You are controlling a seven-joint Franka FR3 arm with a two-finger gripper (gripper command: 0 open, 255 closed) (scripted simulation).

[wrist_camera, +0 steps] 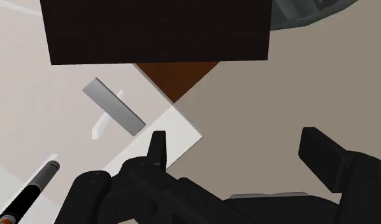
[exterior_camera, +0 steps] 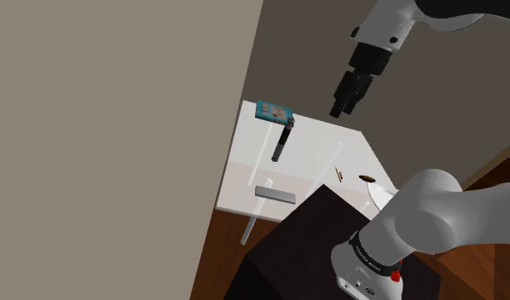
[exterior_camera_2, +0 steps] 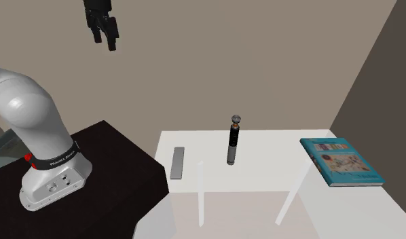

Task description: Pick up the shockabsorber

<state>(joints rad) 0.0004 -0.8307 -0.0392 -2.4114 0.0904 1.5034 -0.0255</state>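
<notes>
Presently, the empty gripper point(exterior_camera_2: 106, 43), opened wide for approach, hangs well apart at ten o'clock from the shockabsorber point(exterior_camera_2: 233, 144).

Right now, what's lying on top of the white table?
On the white table lie a black shock absorber, a flat grey bar and a teal book, all apart. Small brown specks near the stand are too small to name. Anything under the book is covered.

Arm point(exterior_camera_2: 26, 108) high, fingers point(wrist_camera: 158, 147) seemingly apart.
</notes>
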